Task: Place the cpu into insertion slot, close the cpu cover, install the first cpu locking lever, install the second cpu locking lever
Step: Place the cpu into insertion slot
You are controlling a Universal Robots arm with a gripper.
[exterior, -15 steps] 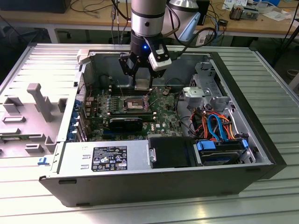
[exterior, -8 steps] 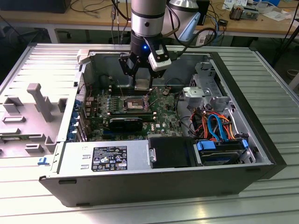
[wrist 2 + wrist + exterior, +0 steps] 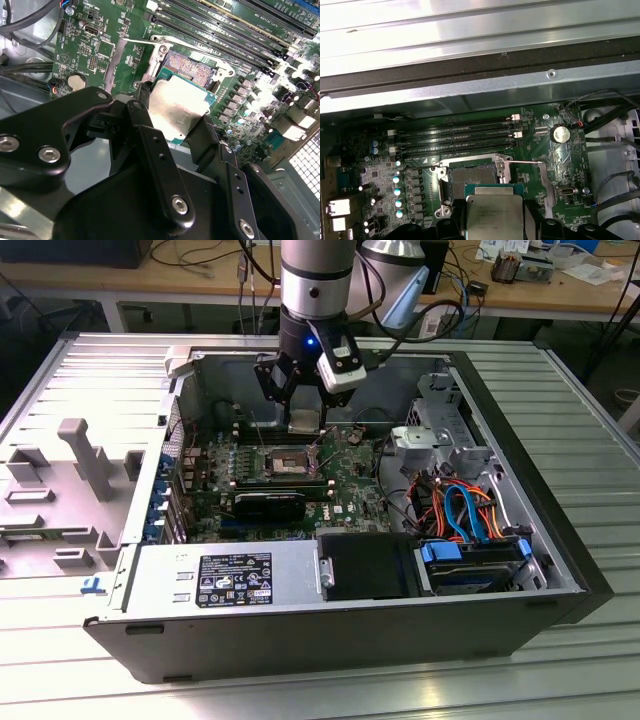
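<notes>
Judging the step in hand as bringing the cpu [image 3: 303,423] down to the insertion slot [image 3: 287,461]. Held in the claw [image 3: 303,412], narrow and clamped on two opposite edges of the chip, black fingers [image 3: 142,125] flanking the silver top in the second wrist view. Hanging over the green board [image 3: 350,492] inside the open computer case [image 3: 330,645], above the slot and seemingly a little to one side of it, apart from the socket and not yet seated. Slot itself near the middle of the board, well clear of the case's corners and just beside the long memory slots [image 3: 455,136], dark tan-tinged centre lying bare inside the silver rim with nothing over it. Thin metal lever [image 3: 525,162] sticking out sideways from the rim across the board. To do this well, probably: square the chip's edges to the rim first, then centre over the opening before any descent. Go down straight and level, never sliding across the contact field, likely delicate. Check corner orientation beforehand, marks too small to tell here. Mind the fingers against the rim and the lever on the way in. Let go only with the chip lying flat inside the rim, without pressing
</notes>
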